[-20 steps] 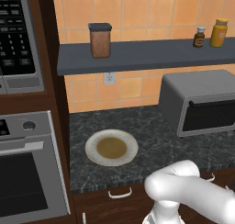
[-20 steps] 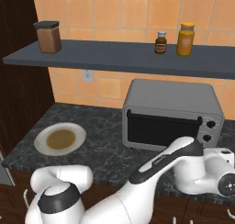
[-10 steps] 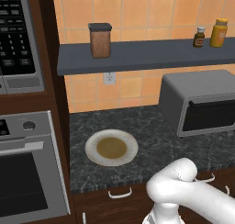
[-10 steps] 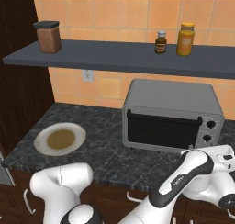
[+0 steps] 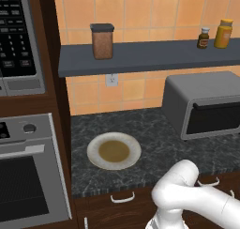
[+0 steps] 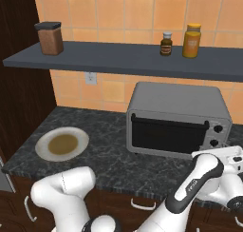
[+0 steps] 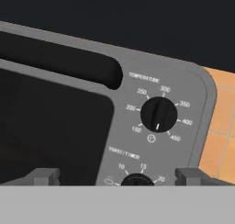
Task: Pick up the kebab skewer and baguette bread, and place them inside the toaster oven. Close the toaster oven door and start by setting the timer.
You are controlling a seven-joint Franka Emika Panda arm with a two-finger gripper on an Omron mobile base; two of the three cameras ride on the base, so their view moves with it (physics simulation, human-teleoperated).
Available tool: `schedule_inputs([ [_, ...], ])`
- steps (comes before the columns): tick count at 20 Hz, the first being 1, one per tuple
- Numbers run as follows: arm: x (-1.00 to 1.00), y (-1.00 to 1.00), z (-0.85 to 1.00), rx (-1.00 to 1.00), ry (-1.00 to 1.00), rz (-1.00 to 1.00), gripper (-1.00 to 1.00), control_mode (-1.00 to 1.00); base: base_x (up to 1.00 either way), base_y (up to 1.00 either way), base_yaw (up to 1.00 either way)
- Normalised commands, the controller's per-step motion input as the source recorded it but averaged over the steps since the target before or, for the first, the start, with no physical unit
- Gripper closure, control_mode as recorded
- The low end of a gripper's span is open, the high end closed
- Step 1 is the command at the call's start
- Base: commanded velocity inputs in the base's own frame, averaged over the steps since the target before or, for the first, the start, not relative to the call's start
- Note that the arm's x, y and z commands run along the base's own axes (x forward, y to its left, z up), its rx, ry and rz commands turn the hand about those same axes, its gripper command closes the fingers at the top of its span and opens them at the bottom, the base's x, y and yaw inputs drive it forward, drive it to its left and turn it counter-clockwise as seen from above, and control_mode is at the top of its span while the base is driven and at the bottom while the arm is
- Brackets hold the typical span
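Note:
The toaster oven [image 6: 178,113] stands on the dark counter at the right, its dark-glass door [image 6: 167,137] shut; it is also in the left base view [image 5: 202,103]. My gripper [image 7: 118,177] is open and empty, close in front of the oven's control panel. Its fingertips [image 7: 43,176] flank the timer knob [image 7: 137,181], which sits just below the temperature knob [image 7: 158,114]. The door's glass [image 7: 50,131] lies left of the panel. The kebab skewer and the baguette bread are out of view.
An empty white plate [image 5: 114,151] with a brown centre lies on the counter's left part. A shelf [image 6: 133,60] above carries a brown canister [image 6: 49,37] and two jars [image 6: 191,41]. A microwave [image 5: 16,35] and built-in oven [image 5: 28,176] stand at the left.
The arm's elbow has swung to the right and the forearm now stands more upright, with the hand slightly higher before the oven's knobs. The jaws have stayed open.

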Motion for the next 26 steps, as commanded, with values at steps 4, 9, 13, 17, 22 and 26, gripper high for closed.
schedule_inputs([
  [4,0.0,-0.44,-0.12,0.0,-0.03,0.0,-1.0,-1.0,0.0,0.0,0.0],
  [9,0.21,-0.15,-0.38,0.0,-0.11,0.0,-1.0,-1.0,0.0,0.0,0.0],
  [13,0.4,0.0,-0.46,0.0,-0.09,0.0,-1.0,-1.0,0.0,0.0,0.0],
  [17,0.38,-0.16,-0.25,0.0,-0.07,0.0,-1.0,-1.0,0.0,0.0,0.0],
  [22,0.08,-0.16,-0.02,0.0,-0.07,0.0,-1.0,-1.0,0.0,0.0,0.0],
  [26,0.0,0.0,0.0,0.0,-0.05,0.0,-1.0,-1.0,0.0,0.0,0.0],
])
